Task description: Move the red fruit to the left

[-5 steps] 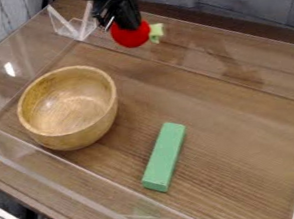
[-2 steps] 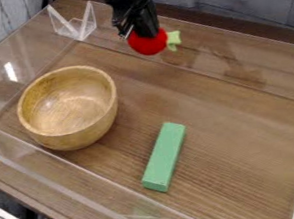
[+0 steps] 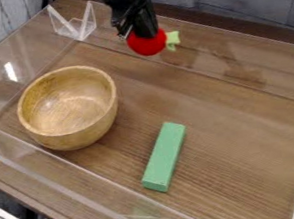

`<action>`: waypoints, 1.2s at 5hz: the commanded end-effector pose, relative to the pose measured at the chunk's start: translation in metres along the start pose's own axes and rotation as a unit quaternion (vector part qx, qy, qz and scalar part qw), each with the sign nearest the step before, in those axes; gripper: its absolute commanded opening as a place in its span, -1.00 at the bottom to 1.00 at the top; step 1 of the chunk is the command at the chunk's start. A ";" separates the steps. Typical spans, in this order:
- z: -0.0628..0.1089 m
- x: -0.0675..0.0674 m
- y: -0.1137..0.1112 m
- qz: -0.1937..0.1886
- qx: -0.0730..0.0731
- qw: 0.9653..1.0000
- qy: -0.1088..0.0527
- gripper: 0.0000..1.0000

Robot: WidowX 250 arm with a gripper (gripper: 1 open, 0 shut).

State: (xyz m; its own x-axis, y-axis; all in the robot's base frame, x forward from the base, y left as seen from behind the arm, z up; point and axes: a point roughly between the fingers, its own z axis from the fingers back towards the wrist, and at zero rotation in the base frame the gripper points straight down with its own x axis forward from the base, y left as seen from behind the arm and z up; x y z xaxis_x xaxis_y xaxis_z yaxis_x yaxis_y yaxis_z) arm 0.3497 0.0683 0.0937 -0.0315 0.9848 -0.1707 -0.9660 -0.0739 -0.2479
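Near to far: green block [image 3: 164, 157] and wooden bowl [image 3: 67, 108] to be kept clear of, bare tabletop [image 3: 224, 112] between block and fruit usable. Red fruit [image 3: 146, 42] seen at far side, by the gripper [image 3: 134, 27]; jaws clenched (grasp or mere touch, can't tell). Fruit best moved slowly, short of far edge.

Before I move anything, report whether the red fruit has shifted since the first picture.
Yes, the red fruit has moved rightward in the view, farther from the wooden bowl.
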 end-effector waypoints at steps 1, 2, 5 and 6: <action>0.026 0.003 -0.014 0.002 -0.040 0.999 -0.007 -1.00; 0.030 0.020 -0.014 0.026 -0.043 0.999 -0.014 -1.00; 0.009 0.058 -0.006 0.074 -0.027 0.996 -0.033 -1.00; 0.007 0.062 -0.004 0.084 -0.021 0.996 -0.029 1.00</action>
State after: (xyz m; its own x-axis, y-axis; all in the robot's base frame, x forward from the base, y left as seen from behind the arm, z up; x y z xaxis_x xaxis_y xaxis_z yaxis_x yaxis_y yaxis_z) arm 0.3414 0.1212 0.0707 -0.2030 0.9640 -0.1717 -0.9512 -0.2357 -0.1990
